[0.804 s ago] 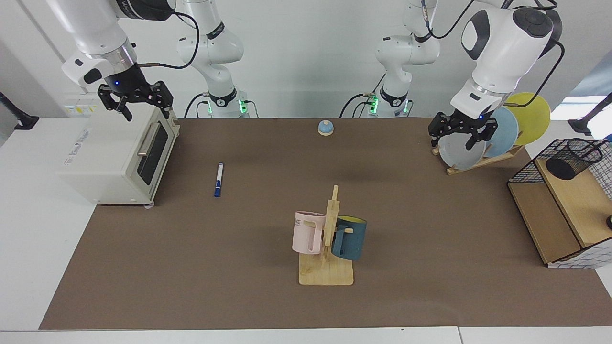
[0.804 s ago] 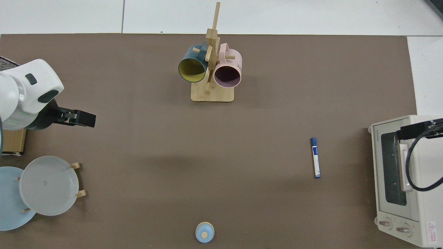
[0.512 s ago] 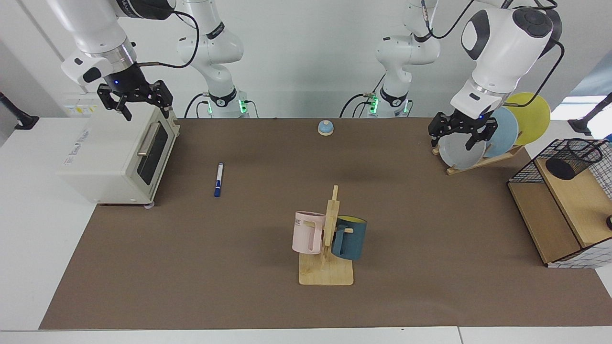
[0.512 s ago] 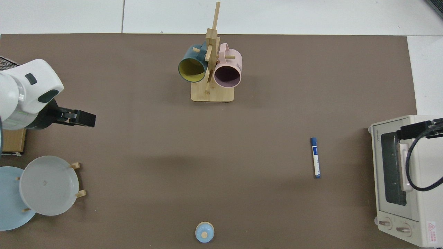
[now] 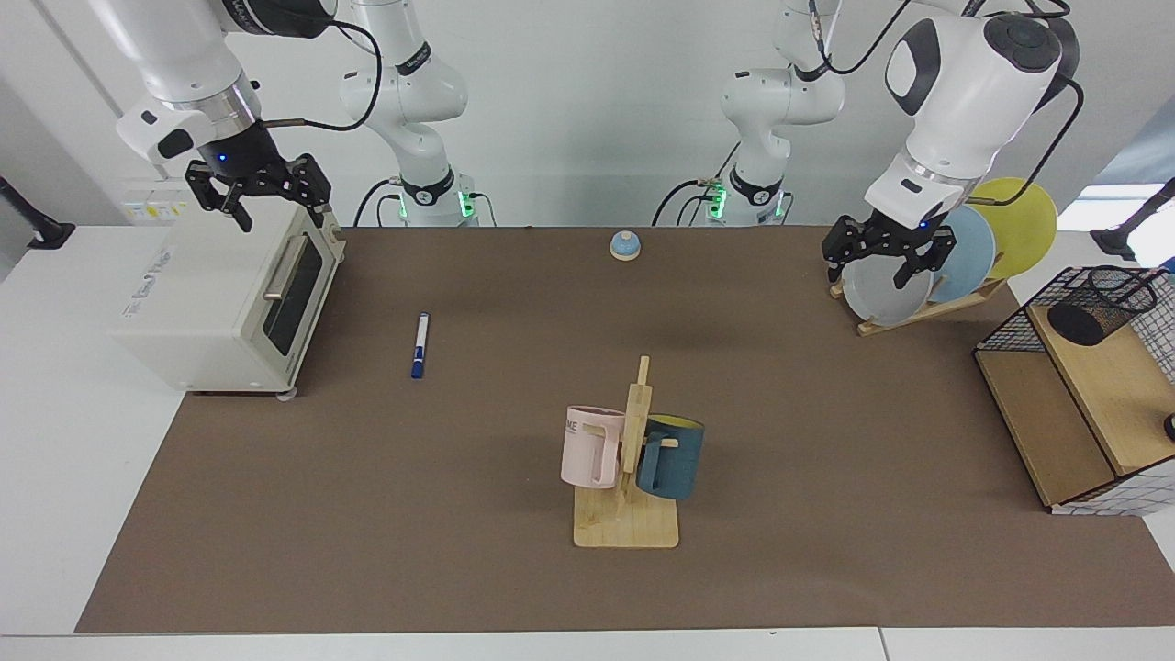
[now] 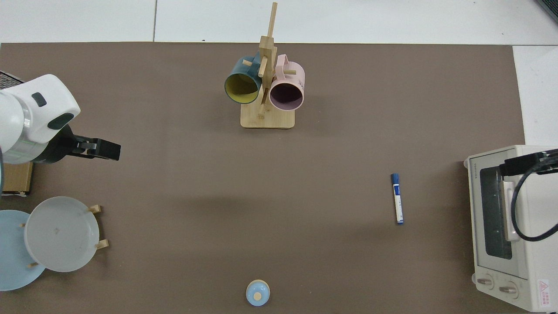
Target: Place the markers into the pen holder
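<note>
A single blue-capped marker (image 5: 419, 345) lies flat and alone on the brown mat of the worktop (image 5: 459, 514), just out from the door of a white toaster oven (image 5: 229, 294), while two Franka arms hang above opposite ends of the scene. The right gripper (image 5: 261, 195) hovers over the top of the toaster oven, its fingers spread and holding nothing. Across the mat, the left gripper (image 5: 881, 252) hangs in front of a wooden rack of plates (image 5: 927, 266), fingers likewise spread and empty; seen from above it points out over the mat beside the grey plate (image 6: 61, 233). The pen holder (image 5: 1097, 308), a small black mesh cup, stands upright on the wooden top of a wire-and-wood shelf rack (image 5: 1074, 413) at the far edge, well apart from the marker. Between them stands a wooden mug tree (image 5: 629, 477) carrying a pink mug (image 5: 589, 447) and a dark blue mug (image 5: 672, 456). A small blue dome-shaped object (image 5: 625, 245) sits near the arms' bases, at the mat's back edge.
</note>
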